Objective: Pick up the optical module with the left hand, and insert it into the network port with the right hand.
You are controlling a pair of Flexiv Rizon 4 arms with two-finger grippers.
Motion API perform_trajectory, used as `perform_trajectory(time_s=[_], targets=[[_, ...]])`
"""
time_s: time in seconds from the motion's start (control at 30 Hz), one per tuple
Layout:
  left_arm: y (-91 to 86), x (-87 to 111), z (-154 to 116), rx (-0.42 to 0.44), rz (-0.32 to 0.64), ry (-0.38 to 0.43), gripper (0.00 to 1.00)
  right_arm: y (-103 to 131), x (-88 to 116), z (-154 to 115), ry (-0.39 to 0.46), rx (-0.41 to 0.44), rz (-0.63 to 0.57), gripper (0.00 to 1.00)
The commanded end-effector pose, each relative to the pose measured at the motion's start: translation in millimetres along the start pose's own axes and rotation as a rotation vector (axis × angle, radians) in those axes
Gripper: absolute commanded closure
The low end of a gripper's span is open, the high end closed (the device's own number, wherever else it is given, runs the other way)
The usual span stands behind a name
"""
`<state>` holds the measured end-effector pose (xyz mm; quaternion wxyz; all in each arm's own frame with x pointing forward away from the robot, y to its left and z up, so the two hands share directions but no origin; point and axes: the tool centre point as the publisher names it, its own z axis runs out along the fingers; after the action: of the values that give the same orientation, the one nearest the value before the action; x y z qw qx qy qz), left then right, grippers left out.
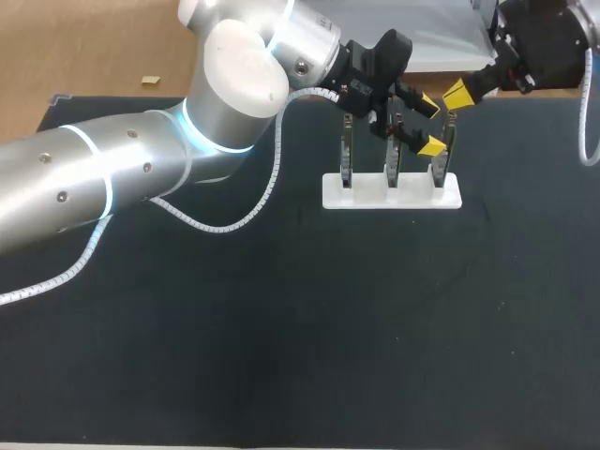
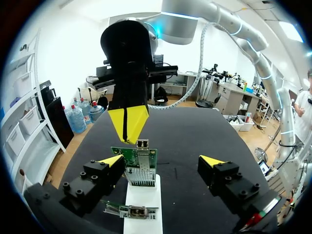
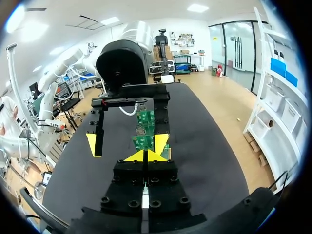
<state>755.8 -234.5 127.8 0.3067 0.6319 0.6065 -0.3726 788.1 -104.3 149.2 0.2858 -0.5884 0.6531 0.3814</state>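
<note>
Black cloth covers the table [image 1: 281,356], and on it a white stand [image 1: 366,197] holds three green boards [image 1: 346,155] upright. The left claw [image 2: 161,161] is spread wide, its tips on both sides of the end board [image 2: 140,168] and not touching it. The right claw [image 2: 127,124] is clenched, tips pressed together, just above the small metal port [image 2: 142,144] on that board's upper edge. I see nothing held between its tips. Where the module is I cannot say for sure. It may sit in the port already, and then only the release would be left. No writing can be read; the print on the boards is too small.
</note>
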Motion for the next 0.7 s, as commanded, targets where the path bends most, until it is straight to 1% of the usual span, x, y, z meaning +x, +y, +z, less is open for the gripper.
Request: perform_trajectory(time_s=[0.03, 0.2, 0.7], targets=[[1.1, -0.9, 0.0, 0.002, -0.002, 0.005, 0.0, 3.8, -3.8, -4.0, -0.008, 0.005, -0.012, 1.0], [1.1, -0.9, 0.0, 0.002, -0.002, 0.005, 0.0, 4.0, -5.9, -5.5, -0.008, 0.008, -0.02, 1.0], [1.1, -0.9, 0.0, 0.002, -0.002, 0.005, 0.0, 7.8, 0.2, -1.8, 0.003, -0.008, -0.003, 1.0]])
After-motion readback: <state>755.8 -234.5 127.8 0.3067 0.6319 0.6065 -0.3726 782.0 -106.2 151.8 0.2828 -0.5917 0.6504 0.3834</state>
